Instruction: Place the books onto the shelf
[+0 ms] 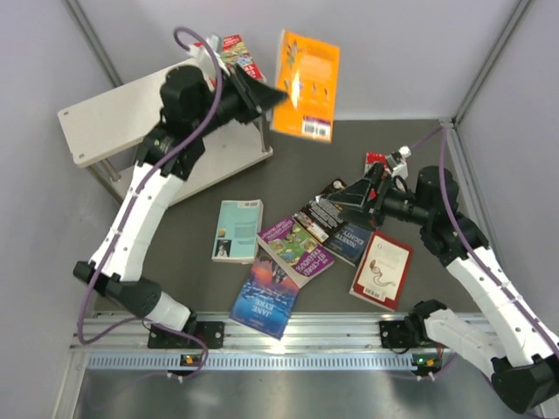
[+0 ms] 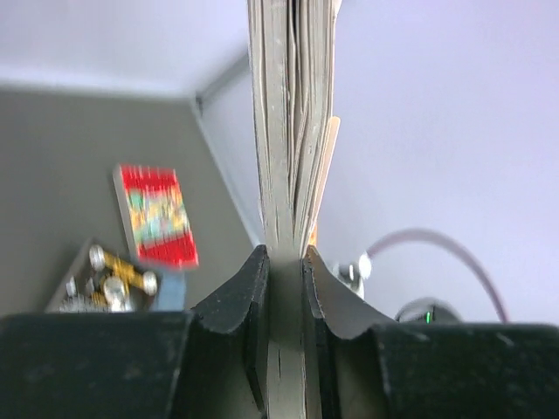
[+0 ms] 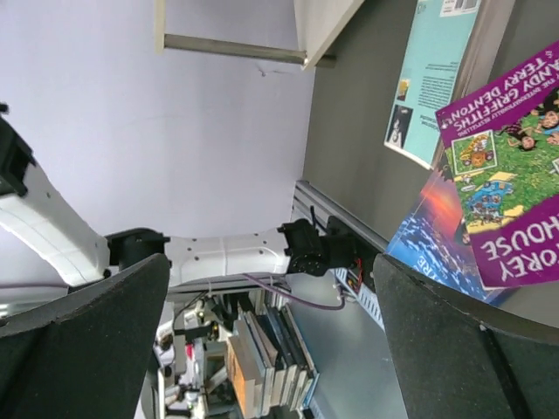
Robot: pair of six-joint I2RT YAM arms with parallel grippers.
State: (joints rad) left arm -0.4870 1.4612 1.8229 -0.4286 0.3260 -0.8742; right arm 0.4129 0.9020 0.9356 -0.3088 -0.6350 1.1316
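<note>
Orange book [image 1: 306, 83] edge pinched between clenched left jaws; right jaws spread wide.

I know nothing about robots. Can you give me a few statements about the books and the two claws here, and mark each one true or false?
1. The left gripper is clamped shut on the orange book. True.
2. The pale teal book lies flat on the table. True.
3. The orange book lies on the table. False: it is held up in the air beside the shelf.
4. The right gripper is gripping a book. False: its jaws stand open and hold nothing.
5. The blue sunset book stands on the shelf. False: it lies on the table, near the front edge.
</note>
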